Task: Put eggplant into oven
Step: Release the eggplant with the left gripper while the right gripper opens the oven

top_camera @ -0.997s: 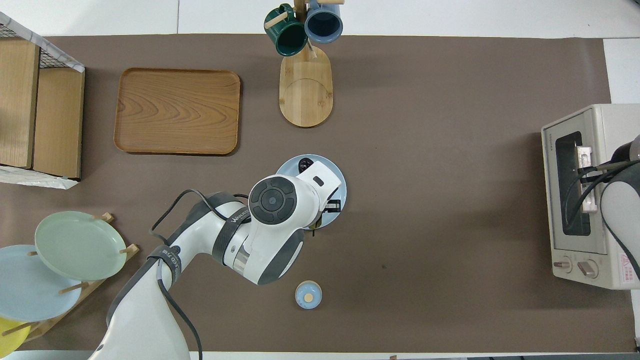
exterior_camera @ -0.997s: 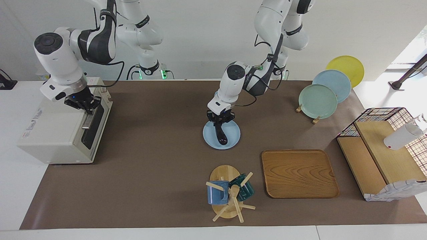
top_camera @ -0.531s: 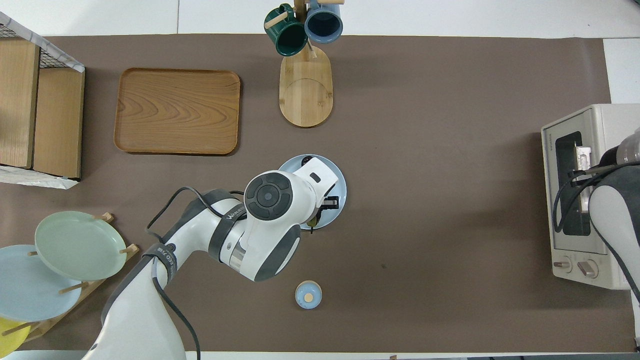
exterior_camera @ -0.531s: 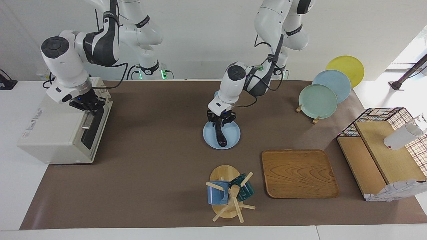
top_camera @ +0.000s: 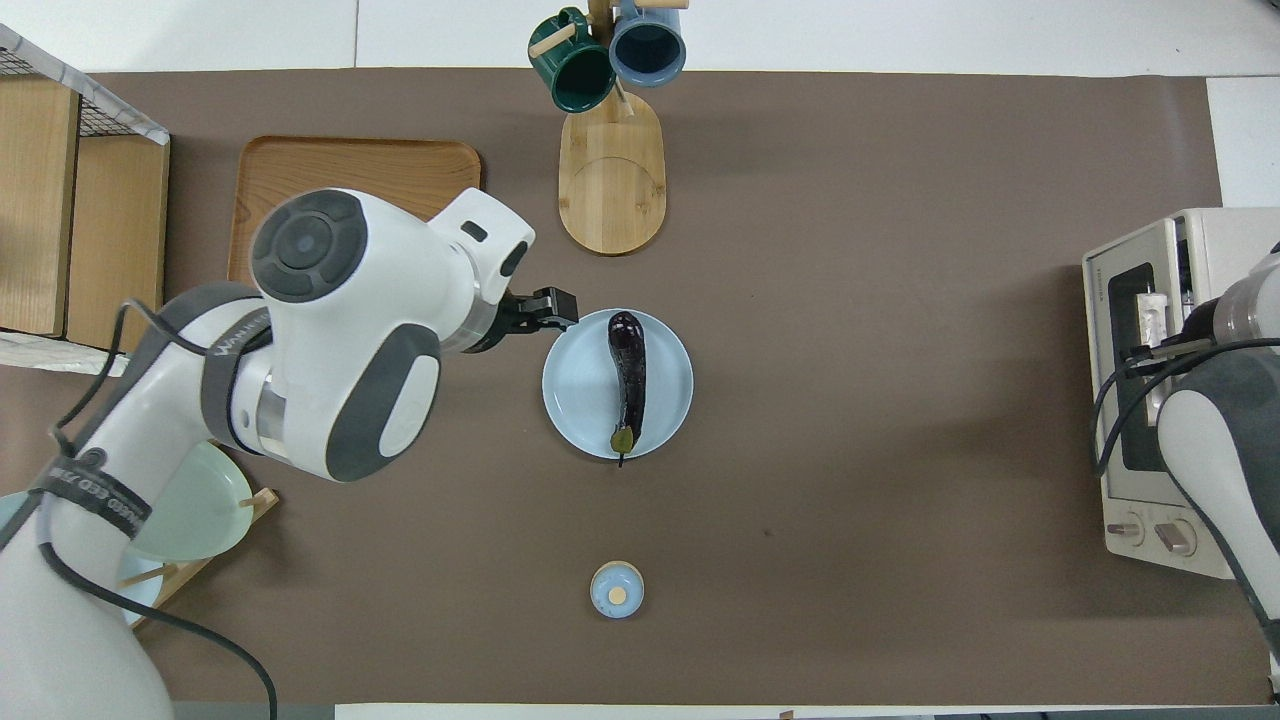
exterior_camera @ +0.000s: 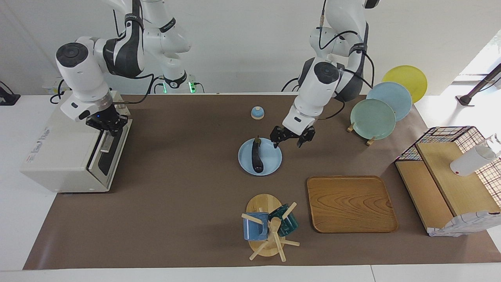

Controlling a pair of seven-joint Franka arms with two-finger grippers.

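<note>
1. The eggplant [exterior_camera: 256, 156] lies on the blue plate [exterior_camera: 274, 162] in the middle of the worktop, stem toward me.
2. My left tool [exterior_camera: 291, 138] hangs just beside the plate, fingers apart, holding nothing.
3. My right tool [exterior_camera: 106, 122] is at the oven [exterior_camera: 58, 156] door handle (I cannot tell its fingers).
4. The eggplant looks smooth, slippery, fairly firm and light, so I would pinch its middle.

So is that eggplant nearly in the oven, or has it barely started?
Barely started. The eggplant lies on the blue plate mid-table, held by nothing. The left gripper hangs open beside the plate. In hand: the right gripper is at the handle of the oven, whose door looks just cracked open. Left: opening it fully, then lifting the eggplant in.
</note>
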